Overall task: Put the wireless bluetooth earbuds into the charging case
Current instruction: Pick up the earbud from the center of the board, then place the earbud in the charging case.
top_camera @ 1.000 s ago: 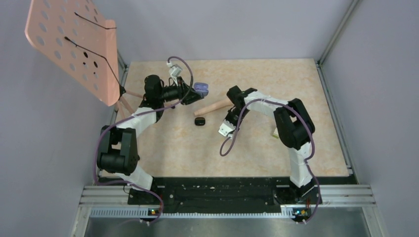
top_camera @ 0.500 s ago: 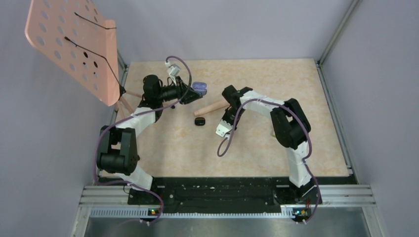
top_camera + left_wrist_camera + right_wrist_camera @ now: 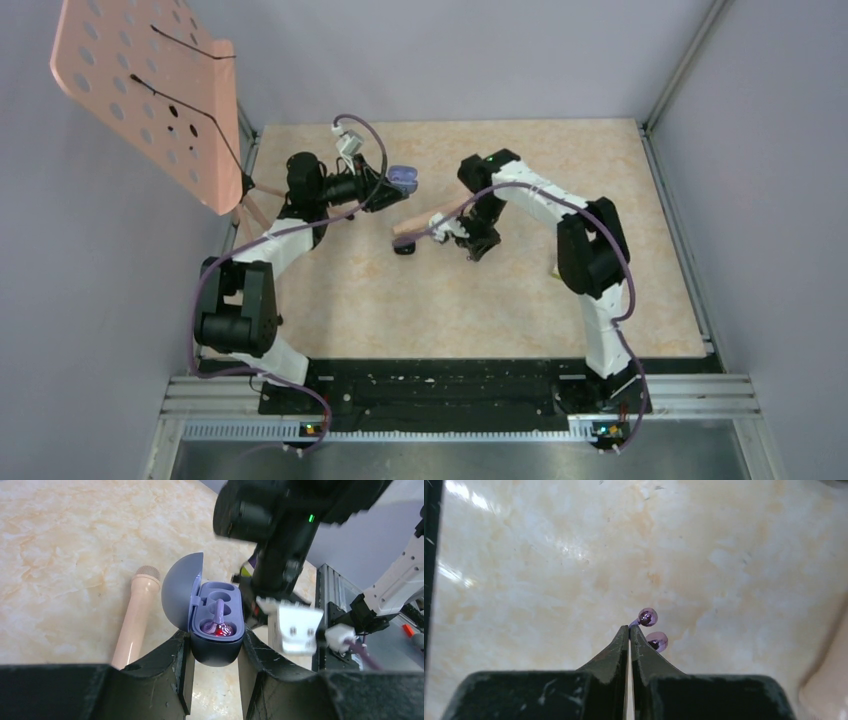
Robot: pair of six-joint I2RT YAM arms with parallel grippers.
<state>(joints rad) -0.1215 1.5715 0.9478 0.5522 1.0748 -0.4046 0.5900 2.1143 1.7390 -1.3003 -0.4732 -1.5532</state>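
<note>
Lavender charging case (image 3: 217,652) is clamped in the left pincer (image 3: 215,641), one dark finger on each side of its lower body, so it's held up off the marble-look tabletop (image 3: 60,555); its lid (image 3: 181,591) is flipped open to the left in the left wrist view. One seated earbud (image 3: 218,625), purple, sits in a socket of the case with a small red glow on it.

Over on the other side, the right pincer (image 3: 629,628) has its fingers pressed together, and a loose earbud (image 3: 647,616), glossy purple, sticks out right at the tips by its thin stem; looks nipped there, low over the tabletop, though whether it touches the surface is hard to say. A second glossy bead (image 3: 657,641) sits just beside it, partly behind one finger; can't tell if it's part of the same bud, another one, or a reflection.

A pale pink stick (image 3: 131,630) with a rounded end lies on the tabletop just left of the case in the left wrist view; from the top camera a small black object (image 3: 403,247) lies just beside the stick's near end, between the two arms. The right arm (image 3: 280,540) looms close behind the open case.
</note>
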